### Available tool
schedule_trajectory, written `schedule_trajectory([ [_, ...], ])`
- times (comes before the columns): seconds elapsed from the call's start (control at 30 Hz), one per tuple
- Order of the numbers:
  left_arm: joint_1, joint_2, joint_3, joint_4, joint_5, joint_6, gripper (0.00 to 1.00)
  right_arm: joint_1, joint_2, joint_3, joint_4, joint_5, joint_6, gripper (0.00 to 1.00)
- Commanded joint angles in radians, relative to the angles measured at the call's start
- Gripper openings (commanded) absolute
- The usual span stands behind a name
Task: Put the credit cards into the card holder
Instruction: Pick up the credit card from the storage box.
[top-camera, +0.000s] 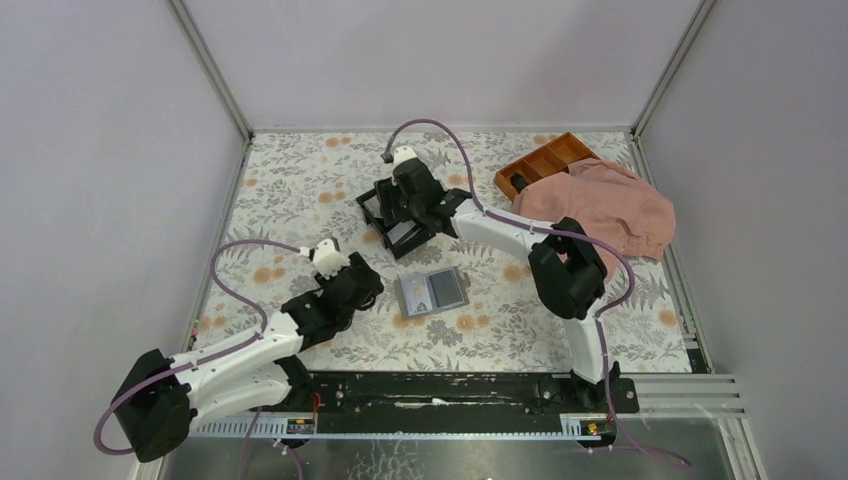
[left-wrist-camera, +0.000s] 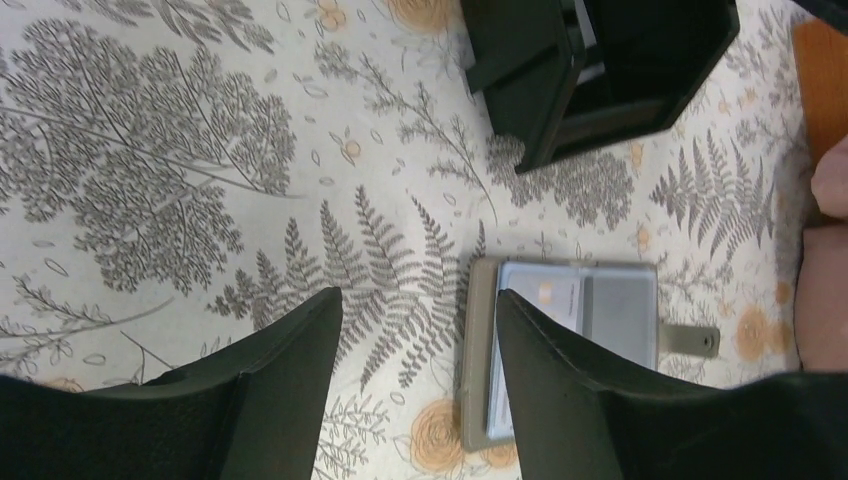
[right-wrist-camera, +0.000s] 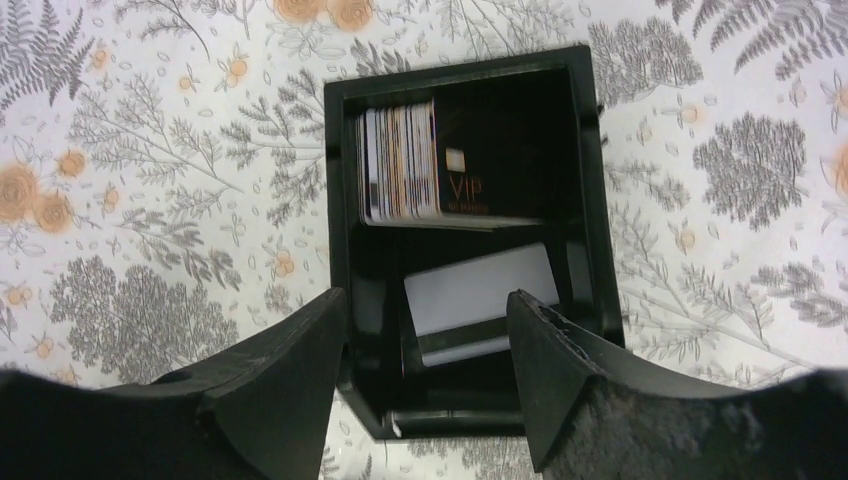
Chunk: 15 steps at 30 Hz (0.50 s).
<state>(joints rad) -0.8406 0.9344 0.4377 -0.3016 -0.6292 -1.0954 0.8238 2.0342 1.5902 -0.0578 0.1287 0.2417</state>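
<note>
Top external: floral tablecloth (top-camera: 300, 180), pale walls (top-camera: 450, 60)

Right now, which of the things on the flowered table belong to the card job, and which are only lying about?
Belong to the job:
- open grey-taupe bifold card holder
- thin plastic credit cards, lying in the black two-compartment box

Only lying about:
- orange-brown divided tray
- crumpled pink cloth

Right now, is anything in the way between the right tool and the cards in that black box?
Nothing visible does. The right tool hangs open above the lidless black box; a pale card lies flat in one compartment, more cards stand in the other, with only the box walls around them.
</note>
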Motion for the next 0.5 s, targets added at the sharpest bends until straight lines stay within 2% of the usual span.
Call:
schedule_trajectory([
  [0.0, 0.068, 0.030, 0.045, 0.075, -0.007, 0.084, 0.66, -0.032, 0.077, 0.168, -0.039, -0.076, -0.075, 0.68],
  [0.47, 0.262, 0.140, 0.026, 0.285, 0.126, 0.125, 0.64, -0.096, 0.312, 0.463, -0.133, -0.181, -0.088, 0.66],
])
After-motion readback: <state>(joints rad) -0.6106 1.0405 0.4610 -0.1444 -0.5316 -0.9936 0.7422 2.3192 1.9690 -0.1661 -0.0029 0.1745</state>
